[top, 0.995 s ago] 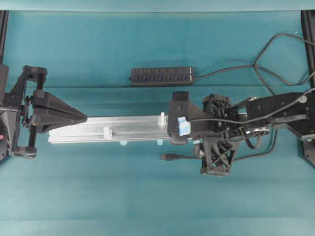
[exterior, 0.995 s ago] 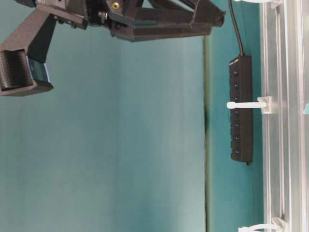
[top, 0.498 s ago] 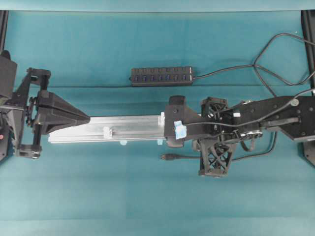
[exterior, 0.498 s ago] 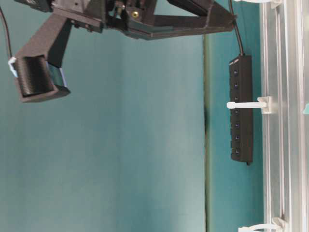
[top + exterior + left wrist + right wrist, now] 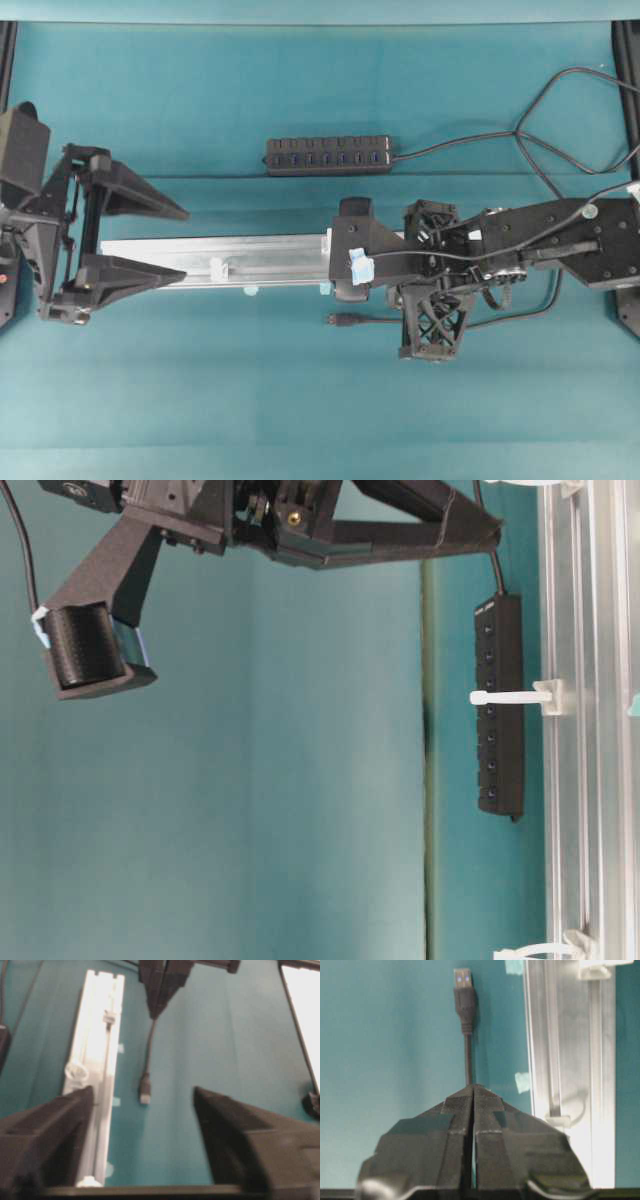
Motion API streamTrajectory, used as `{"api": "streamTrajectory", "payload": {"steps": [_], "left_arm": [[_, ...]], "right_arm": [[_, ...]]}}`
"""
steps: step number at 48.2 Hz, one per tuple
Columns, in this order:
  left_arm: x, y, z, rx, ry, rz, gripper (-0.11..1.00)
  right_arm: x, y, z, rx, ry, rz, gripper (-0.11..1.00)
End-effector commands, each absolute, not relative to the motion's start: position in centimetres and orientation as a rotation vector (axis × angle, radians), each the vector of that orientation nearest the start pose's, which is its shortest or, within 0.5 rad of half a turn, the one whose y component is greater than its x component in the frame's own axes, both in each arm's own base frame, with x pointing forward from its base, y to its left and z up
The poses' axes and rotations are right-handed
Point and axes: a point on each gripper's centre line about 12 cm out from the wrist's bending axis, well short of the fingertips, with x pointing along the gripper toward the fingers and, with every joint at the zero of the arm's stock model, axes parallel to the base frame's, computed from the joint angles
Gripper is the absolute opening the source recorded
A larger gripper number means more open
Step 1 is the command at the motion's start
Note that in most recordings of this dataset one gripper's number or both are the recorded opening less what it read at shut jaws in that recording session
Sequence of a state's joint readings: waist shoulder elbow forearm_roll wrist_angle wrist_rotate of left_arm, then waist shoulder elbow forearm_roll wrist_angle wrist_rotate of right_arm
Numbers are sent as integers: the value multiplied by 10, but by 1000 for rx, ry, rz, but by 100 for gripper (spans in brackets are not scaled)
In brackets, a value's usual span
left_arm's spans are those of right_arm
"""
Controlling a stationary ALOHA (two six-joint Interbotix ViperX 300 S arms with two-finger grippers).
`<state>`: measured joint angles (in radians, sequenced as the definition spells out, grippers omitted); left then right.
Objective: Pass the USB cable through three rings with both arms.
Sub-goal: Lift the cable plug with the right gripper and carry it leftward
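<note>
Black USB cable [image 5: 465, 1020], plug [image 5: 342, 320] jutting left, lying on teal surface [image 5: 300, 400] just beside silver rail [image 5: 260, 258] with white rings [image 5: 216, 268]. Shut above the cord, not holding it: right claw [image 5: 472, 1091]. Left claw [image 5: 183, 243] spread apart at rail's left end. No readable writing.

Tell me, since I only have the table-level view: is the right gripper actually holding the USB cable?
Observer: No. The right wrist view shows the right gripper shut above the USB cable.
Operator: Is its end through anything?
Observer: No. From overhead, the plug sits beside the rail, outside the rings.
Operator: And the left gripper?
Observer: The left gripper is open at the rail's left end, holding nothing.
</note>
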<state>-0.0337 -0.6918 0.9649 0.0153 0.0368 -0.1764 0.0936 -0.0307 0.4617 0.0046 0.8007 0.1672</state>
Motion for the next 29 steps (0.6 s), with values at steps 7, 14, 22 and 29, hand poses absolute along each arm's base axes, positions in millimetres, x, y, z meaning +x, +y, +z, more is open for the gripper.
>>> {"api": "streamTrajectory", "payload": {"steps": [7, 14, 22, 29], "left_arm": [[254, -14, 288, -62, 290, -45, 27], [252, -14, 287, -39, 290, -49, 1], [251, -14, 285, -37, 302, -48, 1], [251, -14, 283, -37, 316, -48, 1]], "right_arm": [[366, 36, 199, 98, 1204, -16, -4], [367, 37, 194, 87, 1216, -13, 2], [368, 38, 183, 81, 1249, -14, 10], [373, 40, 175, 75, 1263, -11, 20]]}}
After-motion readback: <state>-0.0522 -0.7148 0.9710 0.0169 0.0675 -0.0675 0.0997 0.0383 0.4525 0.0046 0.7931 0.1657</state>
